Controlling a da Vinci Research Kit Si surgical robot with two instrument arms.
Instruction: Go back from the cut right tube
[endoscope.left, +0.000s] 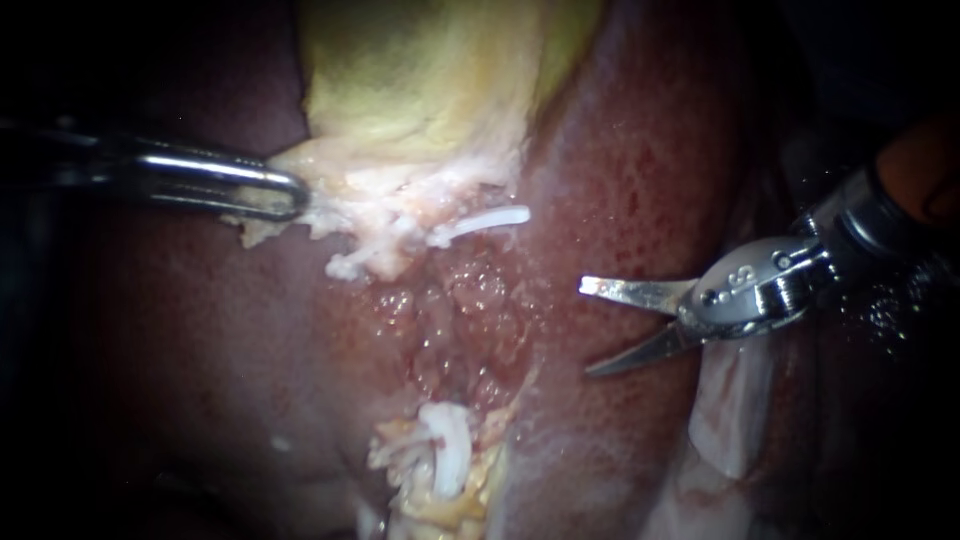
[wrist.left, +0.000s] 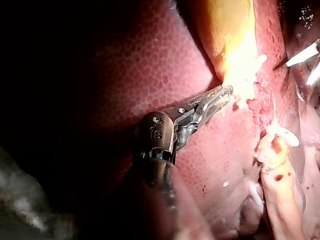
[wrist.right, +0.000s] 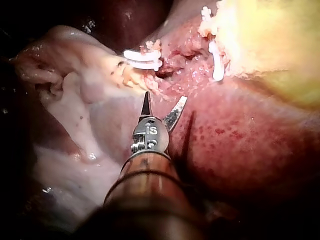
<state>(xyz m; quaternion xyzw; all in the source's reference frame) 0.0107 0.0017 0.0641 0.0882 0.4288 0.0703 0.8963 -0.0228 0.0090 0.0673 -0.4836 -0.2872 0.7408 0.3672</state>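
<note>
- Blades of the right instrument (endoscope.left: 598, 328): polished metal, smooth and glossy.
- Tip of the left instrument (endoscope.left: 290, 195): smooth, shiny metal.
- The liver (endoscope.left: 640, 150): wet, glossy, finely grained.
- The gallbladder (endoscope.left: 420, 80): duller yellow skin, ragged fibrous edge.
- The near clip (endoscope.left: 452, 450): smooth, white, plastic-looking.

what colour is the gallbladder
The smooth bulging gallbladder is yellow-green, cream at its ragged edge; endoscope view shows it best.

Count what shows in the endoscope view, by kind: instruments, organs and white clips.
Instruments: 2, the left instrument and the right instrument.
Organs: 2, the liver and the gallbladder.
White clips: 2 that I can tell apart, the upper clip and the lower clip.
Total: 6.
</note>
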